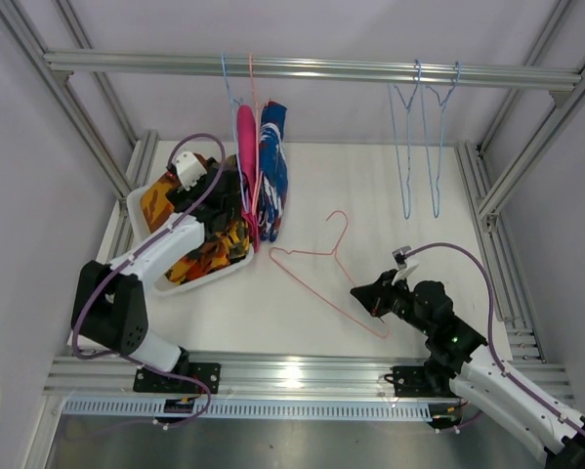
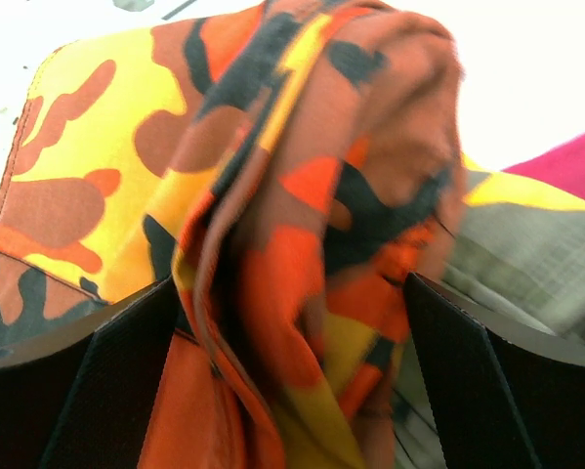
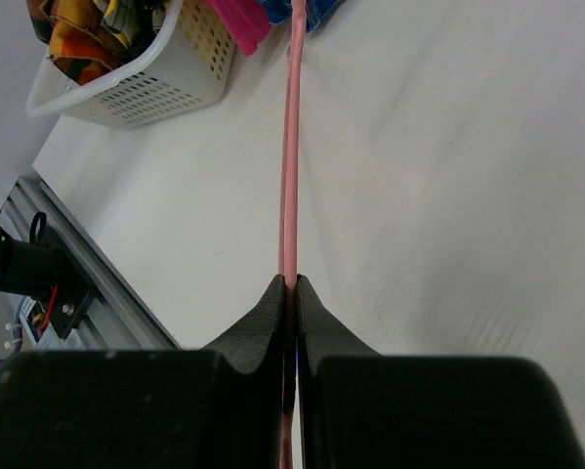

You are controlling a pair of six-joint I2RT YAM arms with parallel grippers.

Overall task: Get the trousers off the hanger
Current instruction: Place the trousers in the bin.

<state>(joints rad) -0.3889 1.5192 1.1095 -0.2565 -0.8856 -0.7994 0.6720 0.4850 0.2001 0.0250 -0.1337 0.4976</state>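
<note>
**Orange camouflage trousers between spread left jaws**

In the white basket at the far left, the left gripper stands spread wide. The orange camouflage trousers are bunched between its fingers in crumpled folds of orange, red, yellow and black. Just right of the basket, the magenta pair and the blue-and-white pair hang from the rail. At near right, the right gripper pinches the pink hanger, which is held above the table.

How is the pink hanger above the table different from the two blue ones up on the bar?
The pink hanger is held above the table; the blue hangers hang from the bar. The pink hanger is pinched by the right gripper; the blue hangers are touched by nothing. Shared: all are bare, thin wire.
</note>
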